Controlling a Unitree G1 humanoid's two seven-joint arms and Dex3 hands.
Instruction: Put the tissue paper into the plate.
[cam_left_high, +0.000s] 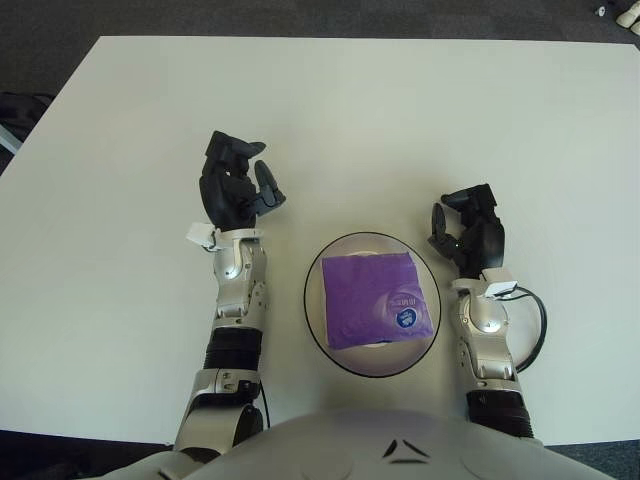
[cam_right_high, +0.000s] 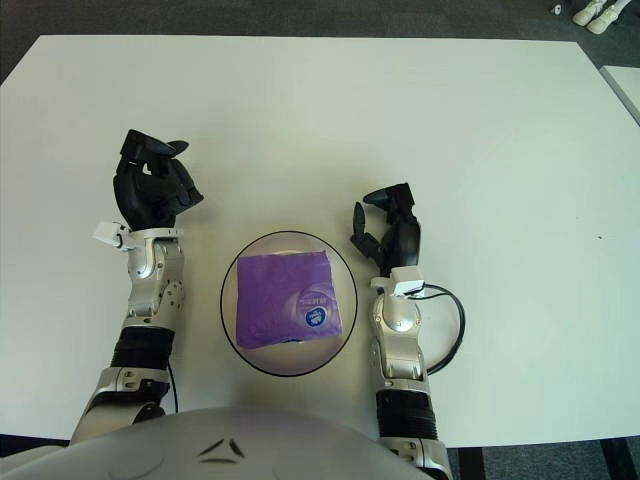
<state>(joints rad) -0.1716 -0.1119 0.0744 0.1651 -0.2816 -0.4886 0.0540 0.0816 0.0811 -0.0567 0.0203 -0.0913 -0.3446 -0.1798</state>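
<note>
A purple tissue pack with a blue round label lies flat inside the dark-rimmed round plate near the table's front edge. My left hand shows to the left of the plate and a little further back, fingers spread and holding nothing. My right hand shows just right of the plate, fingers loosely spread and empty. Neither hand touches the plate or the pack.
The white table stretches far behind the plate. A black cable loops by my right forearm. Dark floor lies beyond the table edges, with pale objects at the far right corner.
</note>
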